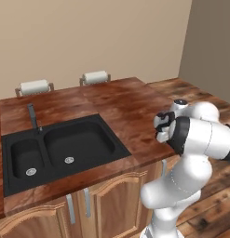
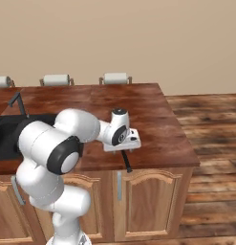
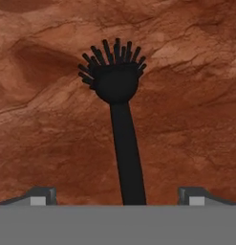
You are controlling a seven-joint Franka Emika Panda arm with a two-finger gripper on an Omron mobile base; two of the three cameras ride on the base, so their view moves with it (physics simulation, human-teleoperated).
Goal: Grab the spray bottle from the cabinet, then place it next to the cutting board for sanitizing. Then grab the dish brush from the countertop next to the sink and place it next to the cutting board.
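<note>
Wide-spread gripper hangs over the dish brush, holding nothing, one finger on each side of the handle. Left to right: sink, bare countertop, then the brush at the front edge, handle end overhanging.

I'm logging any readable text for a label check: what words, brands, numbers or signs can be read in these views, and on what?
None: no readable text in any view.
The dish brush is plain black, no label.
The countertop shows only wood grain.
The sink and faucet carry no markings.
The paper towel rolls at the wall are blank white.
The cabinet doors below have no print.
</note>
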